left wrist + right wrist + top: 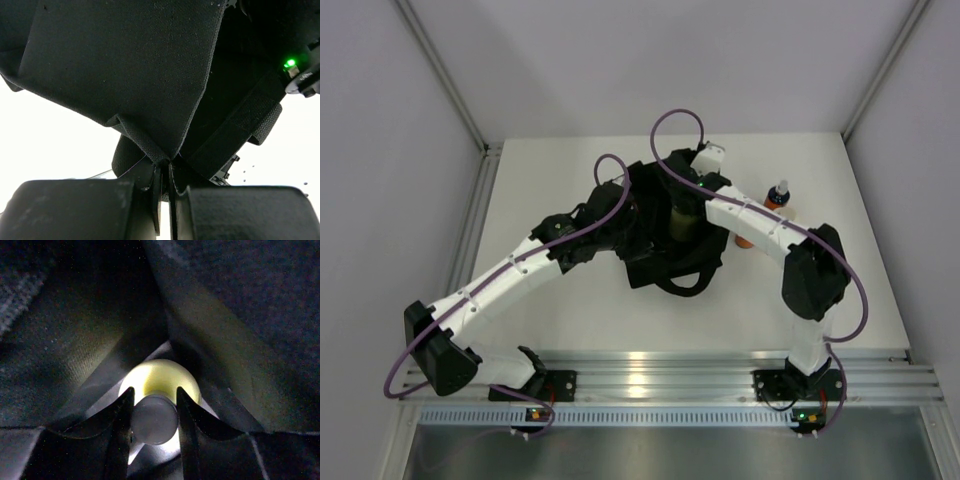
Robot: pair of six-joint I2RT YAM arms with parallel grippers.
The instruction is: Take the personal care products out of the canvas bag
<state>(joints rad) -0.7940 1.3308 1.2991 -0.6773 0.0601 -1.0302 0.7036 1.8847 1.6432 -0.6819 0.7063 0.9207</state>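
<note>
With the right gripper (154, 399) closed on the white cap (154, 421) of the yellow-green bottle (160, 374) inside the canvas bag (125, 65), lift straight up while the left gripper (164, 172), pinching the fabric, steadies it.

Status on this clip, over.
Left gripper shut on canvas bag fabric. Right gripper inside, shut on yellow-green bottle cap. Orange bottle out on table. Fabric crowds bottle.

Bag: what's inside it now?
A pale yellow-green bottle, its cap pinched by the right gripper. The rest of the bag is dark, covered by fabric folds.
</note>
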